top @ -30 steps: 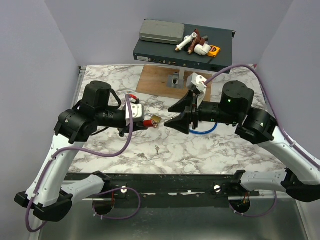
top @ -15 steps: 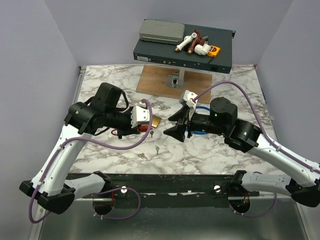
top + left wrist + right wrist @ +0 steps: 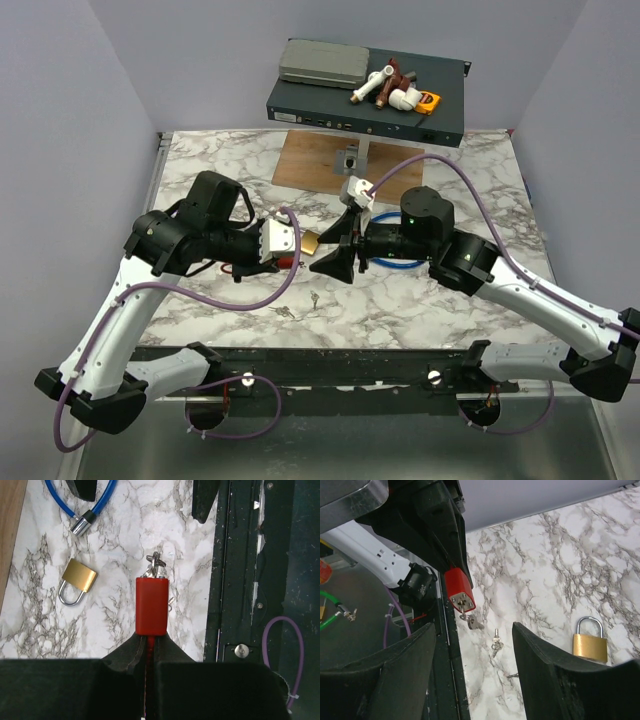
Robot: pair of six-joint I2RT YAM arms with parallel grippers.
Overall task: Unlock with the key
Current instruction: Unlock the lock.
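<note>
My left gripper (image 3: 150, 641) is shut on the shackle end of a red padlock (image 3: 152, 605) and holds it above the marble table, near the front edge. A key (image 3: 156, 564) sticks in the lock's keyhole, with a ring and a second key dangling. In the right wrist view the red padlock (image 3: 459, 591) and its key (image 3: 473, 622) hang just ahead of my open right gripper (image 3: 474, 630), level with the gap between its fingertips. From above, the right gripper (image 3: 335, 247) faces the left gripper (image 3: 284, 248) closely.
A brass padlock (image 3: 78, 580) lies on the marble near a blue cable lock (image 3: 89, 507). Loose keys (image 3: 495, 641) lie on the table (image 3: 450, 300) below the grippers. A wooden board (image 3: 320, 155) with a latch and a black box (image 3: 365, 100) sit at the back.
The right arm has swung left toward the red padlock and its jaws have widened. The left gripper has drawn back slightly to the left, still holding the padlock.
</note>
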